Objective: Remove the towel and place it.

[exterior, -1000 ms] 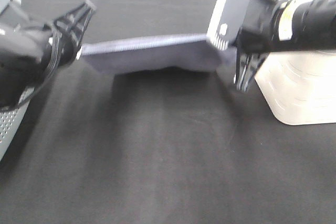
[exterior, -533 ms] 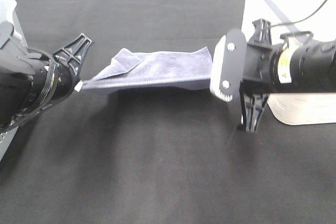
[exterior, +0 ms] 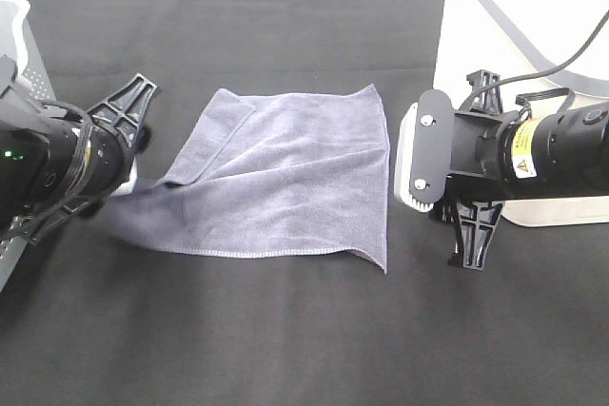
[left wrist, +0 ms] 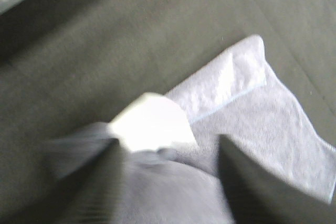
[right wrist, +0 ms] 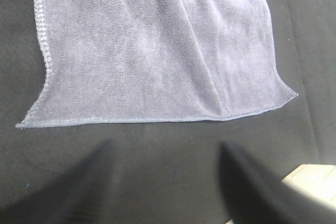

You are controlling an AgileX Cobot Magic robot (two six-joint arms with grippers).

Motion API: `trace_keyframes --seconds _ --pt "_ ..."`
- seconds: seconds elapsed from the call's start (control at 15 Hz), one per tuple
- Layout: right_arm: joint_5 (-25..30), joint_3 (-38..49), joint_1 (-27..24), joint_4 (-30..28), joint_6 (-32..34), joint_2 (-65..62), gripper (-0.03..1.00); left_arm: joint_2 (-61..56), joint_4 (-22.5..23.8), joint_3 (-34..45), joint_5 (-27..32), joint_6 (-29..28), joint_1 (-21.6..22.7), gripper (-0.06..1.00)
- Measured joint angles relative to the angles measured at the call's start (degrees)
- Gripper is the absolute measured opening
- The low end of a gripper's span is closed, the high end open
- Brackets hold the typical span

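Your left arm (exterior: pixel 43 164) is glossy black, rounded and bulky at the wrist, with a small green light on its housing and black lattice-ribbed fingers (exterior: pixel 128 106). Your right arm (exterior: pixel 557 154) is also black, carrying a yellow warning label (exterior: pixel 524 152) and a thin black cable (exterior: pixel 571 49) looping off behind it. A dark oblong plate (exterior: pixel 423 149) with two screws fronts its wrist, beside the same ribbed black fingers (exterior: pixel 473 235).
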Motion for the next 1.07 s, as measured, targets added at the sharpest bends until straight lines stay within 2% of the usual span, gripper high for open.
trace_keyframes --seconds 0.07,0.13,0.33,0.53,0.8,0.93,1.07 --pt "0.00 0.00 0.00 0.00 0.00 0.00 0.65 0.00 0.06 0.00 -0.69 0.00 0.00 0.67" --pt "0.00 0.00 0.00 0.00 0.00 -0.11 0.69 0.00 0.17 0.00 -0.97 0.00 0.00 0.72" --pt "0.11 0.00 0.00 0.00 0.00 -2.86 0.71 0.00 0.23 0.00 -5.39 0.00 0.00 0.74" --pt "-0.34 0.00 0.00 0.00 0.00 -5.73 0.71 0.00 0.57 -1.38 -5.96 0.00 0.00 0.74" --pt "-7.85 -0.17 0.00 1.78 0.00 -9.00 0.71 0.00 9.80 -11.12 -3.21 0.63 0.00 0.74" --pt "-9.28 -2.35 0.00 6.19 0.00 -9.97 0.71 0.00 10.54 -17.19 0.74 7.22 0.00 0.74" --pt "-9.85 -6.36 0.00 14.67 0.00 -10.14 0.71 0.00 10.60 -23.72 6.13 20.28 0.00 0.74"
